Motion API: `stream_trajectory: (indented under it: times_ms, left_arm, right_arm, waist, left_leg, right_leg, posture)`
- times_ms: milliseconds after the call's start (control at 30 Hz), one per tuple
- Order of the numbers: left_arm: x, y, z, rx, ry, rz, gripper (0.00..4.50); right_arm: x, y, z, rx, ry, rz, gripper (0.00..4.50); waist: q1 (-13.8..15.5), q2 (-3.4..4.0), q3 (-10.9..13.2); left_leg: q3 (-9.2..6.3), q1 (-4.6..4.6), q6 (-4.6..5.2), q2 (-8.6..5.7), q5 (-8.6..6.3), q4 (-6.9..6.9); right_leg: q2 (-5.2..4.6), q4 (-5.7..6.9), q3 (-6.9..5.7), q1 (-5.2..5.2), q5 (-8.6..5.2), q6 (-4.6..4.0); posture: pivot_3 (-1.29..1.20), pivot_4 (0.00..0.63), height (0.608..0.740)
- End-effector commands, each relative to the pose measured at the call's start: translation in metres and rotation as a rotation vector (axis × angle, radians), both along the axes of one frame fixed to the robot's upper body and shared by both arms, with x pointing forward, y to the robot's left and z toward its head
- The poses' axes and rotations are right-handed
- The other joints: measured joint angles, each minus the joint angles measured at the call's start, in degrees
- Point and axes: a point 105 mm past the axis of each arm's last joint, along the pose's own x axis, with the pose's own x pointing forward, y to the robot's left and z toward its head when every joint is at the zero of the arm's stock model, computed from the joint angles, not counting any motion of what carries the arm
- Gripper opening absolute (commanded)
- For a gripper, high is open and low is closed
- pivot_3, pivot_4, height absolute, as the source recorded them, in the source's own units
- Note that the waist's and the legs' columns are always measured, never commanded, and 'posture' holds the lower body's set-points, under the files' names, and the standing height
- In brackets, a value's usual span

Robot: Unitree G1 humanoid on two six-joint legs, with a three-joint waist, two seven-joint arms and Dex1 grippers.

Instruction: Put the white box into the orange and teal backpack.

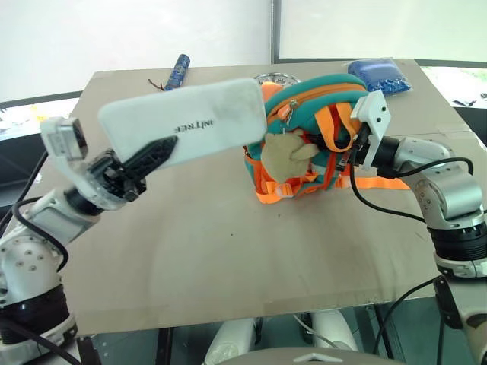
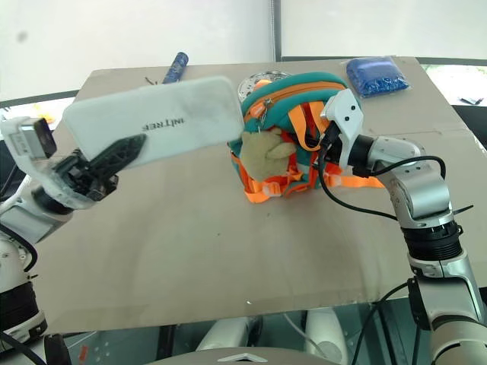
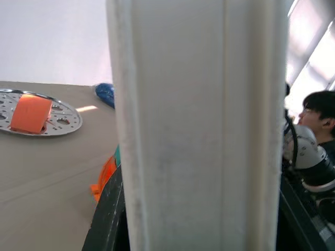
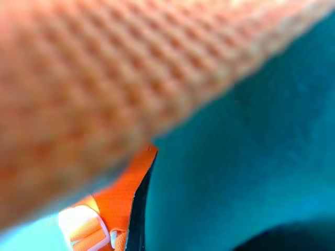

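Note:
My left gripper (image 1: pixel 172 144) is shut on the white box (image 1: pixel 190 122) and holds it in the air over the table's left half. One black finger lies across its lettered top. The box's right end reaches the top of the orange and teal backpack (image 1: pixel 312 99). The backpack stands near the middle of the table with its beige plush toy (image 1: pixel 283 156) facing me. In the left wrist view the box's edge (image 3: pixel 199 130) runs upright between the jaws. My right gripper (image 1: pixel 346 148) is at the backpack's right side, shut on an orange strap (image 4: pixel 94 78) among the teal fabric.
Behind the backpack sits a round silver plate (image 3: pixel 42 112) with an orange piece (image 3: pixel 30 112) on it. A blue beaded pouch (image 1: pixel 379 74) lies at the far right, and a blue tube (image 1: pixel 177 71) at the far edge. A person (image 3: pixel 319 112) is beyond the table (image 1: pixel 228 251).

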Motion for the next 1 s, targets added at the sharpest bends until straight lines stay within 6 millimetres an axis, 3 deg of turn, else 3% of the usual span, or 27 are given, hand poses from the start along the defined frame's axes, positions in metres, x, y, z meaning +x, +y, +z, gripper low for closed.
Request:
stream_trajectory:
  times_ms: [33,467,667,900,1000]
  left_arm:
    - [0.003,-0.012,0.01,0.082,-0.119,-0.006,1.17]
    - [0.022,-0.015,0.005,0.437,-0.376,-0.057,1.17]
    - [0.036,-0.011,0.017,0.578,-0.499,-0.093,1.17]
    - [0.053,-0.009,0.049,0.612,-0.615,-0.086,1.17]
    - [0.055,-0.011,0.053,0.637,-0.644,-0.108,1.17]
  right_arm:
    - [-0.012,0.0,0.014,-0.002,-0.049,0.056,0.04]
    - [-0.033,-0.002,0.014,-0.019,-0.017,0.149,0.04]
    - [-0.043,-0.002,0.017,-0.031,-0.004,0.206,0.04]
    - [-0.052,0.0,0.017,-0.028,0.008,0.254,0.04]
    - [-0.054,-0.001,0.018,-0.025,0.006,0.259,0.04]
  waist:
    - [0.2,0.0,0.0]
    - [0.3,0.0,0.0]
    - [0.5,0.01,0.0]
    - [0.4,-0.01,0.0]
    - [0.0,-0.01,0.0]
  left_leg:
    - [-0.01,0.0,0.0,0.0,0.0,0.0]
    - [-0.01,-0.01,0.0,0.0,0.0,0.0]
    - [-0.03,-0.05,0.0,0.0,0.0,0.01]
    - [-0.07,-0.14,0.0,-0.02,0.0,0.04]
    - [-0.11,-0.14,0.0,-0.02,0.0,0.03]
  right_leg:
    - [0.0,0.0,0.0,0.0,0.0,0.0]
    - [-0.01,-0.05,-0.03,0.02,0.0,0.0]
    - [-0.01,-0.06,-0.12,0.02,0.0,0.0]
    - [-0.03,-0.1,-0.24,0.0,0.01,0.01]
    - [-0.04,-0.11,-0.24,0.0,0.01,0.01]
  posture:
    - [0.0,0.15,0.733]
    - [0.0,0.15,0.733]
    - [0.0,0.15,0.733]
    - [0.0,0.15,0.733]
    - [0.0,0.15,0.733]
